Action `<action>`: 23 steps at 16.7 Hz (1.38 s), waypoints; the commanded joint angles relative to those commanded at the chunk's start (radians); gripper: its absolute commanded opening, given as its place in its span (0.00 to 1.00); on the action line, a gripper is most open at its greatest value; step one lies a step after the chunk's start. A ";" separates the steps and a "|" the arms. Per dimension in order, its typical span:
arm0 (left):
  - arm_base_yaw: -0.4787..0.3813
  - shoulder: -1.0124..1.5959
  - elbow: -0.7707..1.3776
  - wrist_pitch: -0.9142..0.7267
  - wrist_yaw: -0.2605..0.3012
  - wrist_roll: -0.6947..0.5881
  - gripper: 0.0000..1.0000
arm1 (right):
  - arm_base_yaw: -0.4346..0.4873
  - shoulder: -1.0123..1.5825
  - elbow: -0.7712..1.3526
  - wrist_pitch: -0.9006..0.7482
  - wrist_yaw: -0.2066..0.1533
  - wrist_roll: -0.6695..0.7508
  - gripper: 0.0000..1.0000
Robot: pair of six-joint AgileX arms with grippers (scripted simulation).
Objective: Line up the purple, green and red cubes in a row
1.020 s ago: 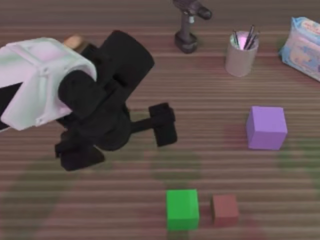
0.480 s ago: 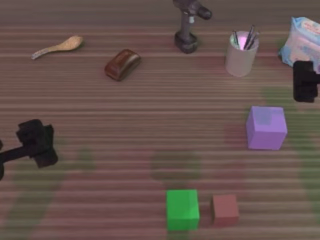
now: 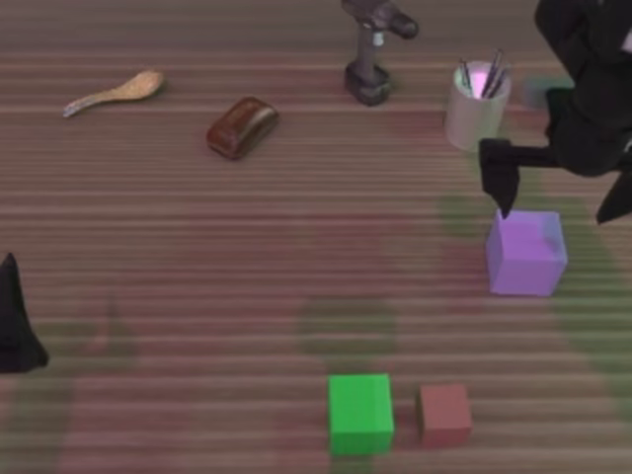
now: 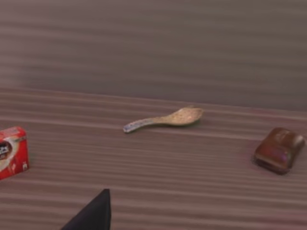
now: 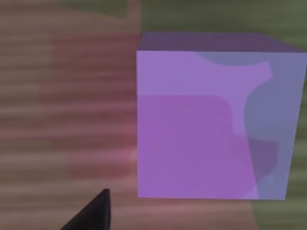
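Matte purple cube [image 3: 526, 252], green cube [image 3: 360, 413] and red cube [image 3: 444, 414] on my striped wood-grain worktop [image 3: 197, 247]; glossy brown block [image 3: 241, 126]; wooden-looking spoon [image 3: 114, 93].

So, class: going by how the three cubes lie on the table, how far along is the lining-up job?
Done: the green cube and red cube sit side by side near the table's front edge. In hand: the right gripper hangs open above the purple cube, not gripping it. Left: the purple cube stands apart, farther back and to the right, and must join that row. The left gripper sits at the left edge.
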State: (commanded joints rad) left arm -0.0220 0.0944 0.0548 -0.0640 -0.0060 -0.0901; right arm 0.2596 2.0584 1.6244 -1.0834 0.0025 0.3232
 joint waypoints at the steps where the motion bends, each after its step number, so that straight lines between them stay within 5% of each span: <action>1: 0.016 -0.037 -0.021 0.024 0.002 0.033 1.00 | 0.006 0.039 0.037 -0.020 0.000 0.007 1.00; 10: 0.042 -0.094 -0.055 0.064 0.006 0.090 1.00 | 0.010 0.102 0.096 -0.046 0.000 0.016 1.00; 18: 0.042 -0.094 -0.055 0.064 0.006 0.090 1.00 | 0.015 0.209 -0.057 0.217 0.001 0.020 1.00; 23: 0.042 -0.094 -0.055 0.064 0.006 0.090 1.00 | 0.016 0.224 -0.075 0.246 0.001 0.021 1.00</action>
State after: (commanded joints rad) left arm 0.0200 0.0000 0.0000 0.0000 0.0000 0.0000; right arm 0.2757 2.2829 1.5491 -0.8369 0.0039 0.3437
